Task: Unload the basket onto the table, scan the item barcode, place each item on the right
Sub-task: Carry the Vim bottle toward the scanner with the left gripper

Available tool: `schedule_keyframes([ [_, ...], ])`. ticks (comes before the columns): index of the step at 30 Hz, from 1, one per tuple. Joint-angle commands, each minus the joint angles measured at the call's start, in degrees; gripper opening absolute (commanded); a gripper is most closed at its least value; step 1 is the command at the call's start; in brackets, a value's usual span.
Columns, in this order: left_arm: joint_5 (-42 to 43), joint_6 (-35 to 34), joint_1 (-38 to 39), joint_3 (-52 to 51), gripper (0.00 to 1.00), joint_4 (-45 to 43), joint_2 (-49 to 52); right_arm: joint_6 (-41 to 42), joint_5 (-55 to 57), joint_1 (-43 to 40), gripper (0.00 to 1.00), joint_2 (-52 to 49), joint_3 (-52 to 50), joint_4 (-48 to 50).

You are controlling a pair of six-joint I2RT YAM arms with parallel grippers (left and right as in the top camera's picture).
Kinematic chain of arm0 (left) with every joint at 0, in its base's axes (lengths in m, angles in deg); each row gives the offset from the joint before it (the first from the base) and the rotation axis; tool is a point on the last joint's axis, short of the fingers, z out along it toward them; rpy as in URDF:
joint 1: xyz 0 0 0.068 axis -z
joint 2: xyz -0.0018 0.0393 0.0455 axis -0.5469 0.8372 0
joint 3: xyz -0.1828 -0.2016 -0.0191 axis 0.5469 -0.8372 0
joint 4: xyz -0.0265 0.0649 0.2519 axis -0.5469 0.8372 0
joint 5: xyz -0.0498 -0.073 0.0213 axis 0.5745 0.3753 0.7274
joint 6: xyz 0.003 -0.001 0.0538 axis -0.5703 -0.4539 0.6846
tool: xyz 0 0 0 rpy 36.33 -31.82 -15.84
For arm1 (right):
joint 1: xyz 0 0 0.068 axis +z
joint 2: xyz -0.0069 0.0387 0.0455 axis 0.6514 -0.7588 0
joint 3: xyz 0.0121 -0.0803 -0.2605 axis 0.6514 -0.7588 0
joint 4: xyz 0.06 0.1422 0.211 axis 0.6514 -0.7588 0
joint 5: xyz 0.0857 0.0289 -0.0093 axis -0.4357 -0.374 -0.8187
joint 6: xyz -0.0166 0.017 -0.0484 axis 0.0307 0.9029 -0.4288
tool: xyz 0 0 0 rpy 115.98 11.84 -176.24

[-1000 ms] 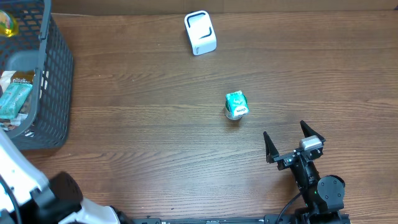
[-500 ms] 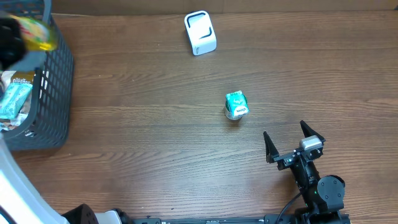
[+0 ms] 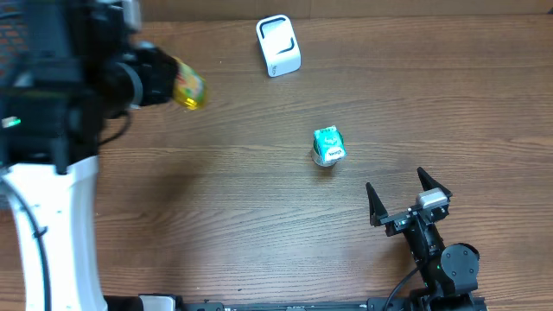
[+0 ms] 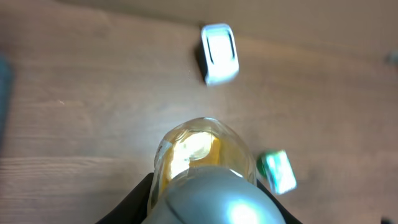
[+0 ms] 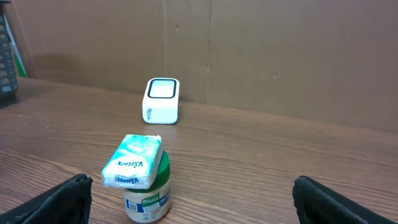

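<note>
Spanning the whole overhead view, the wooden table (image 3: 259,225) carries three loose objects and both arms work over it.

The left arm (image 3: 52,173), a white column with a black upper section, fills the left side of the overhead view. The left gripper (image 3: 173,82) points toward the right and is clamped on a clear bottle (image 3: 189,87) of yellow liquid. The bottle sticks out beyond the fingertips and is held over the upper-left part of the table, clear of the surface. It sits to the left of the scanner (image 3: 278,45) and well apart from it. The left wrist view is blurred. It shows the bottle in the middle with a grey rounded shape across its lower part; what that shape is cannot be determined.

The right arm (image 3: 441,259) sits at the lower-right edge of the table. The right gripper (image 3: 396,186) has its black fingers spread wide with nothing between them, and it faces the middle of the table.

The scanner is a white box with a dark-rimmed window, standing near the far edge of the table.

A teal-and-white tissue pack (image 3: 328,142) marked Kleenex lies tilted on top of a small jar (image 5: 146,202) with a green lid. This stack stands near the table centre, between the right gripper and the scanner, touching neither.
</note>
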Motion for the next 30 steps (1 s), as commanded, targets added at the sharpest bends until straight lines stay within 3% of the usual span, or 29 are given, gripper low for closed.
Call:
schedule_keyframes([
  [1, -6.4, -5.8, 7.4, -5.3, 0.17, -1.9, -0.3, -0.2, 0.7, 0.2, 1.0, 0.4, -0.6, 0.2],
  [8, -13.0, -15.1, 20.7, -17.9, 0.13, -9.0, 0.0, -0.2, 0.7, 0.2, 1.0, 0.4, -0.6, 0.2],
  [13, -13.7, -21.5, 25.3, -26.0, 0.13, -14.2, 0.3, -0.2, 0.7, 0.2, 1.0, 0.4, -0.6, 0.2],
  [18, -21.0, -32.3, 29.7, -34.2, 0.11, -19.2, 0.4, -0.2, 0.7, 0.2, 1.0, 0.4, -0.6, 0.2],
  [30, -35.9, -38.5, 40.0, -46.7, 0.1, -33.9, 1.9, -0.2, 0.7, 0.2, 1.0, 0.4, -0.6, 0.2],
])
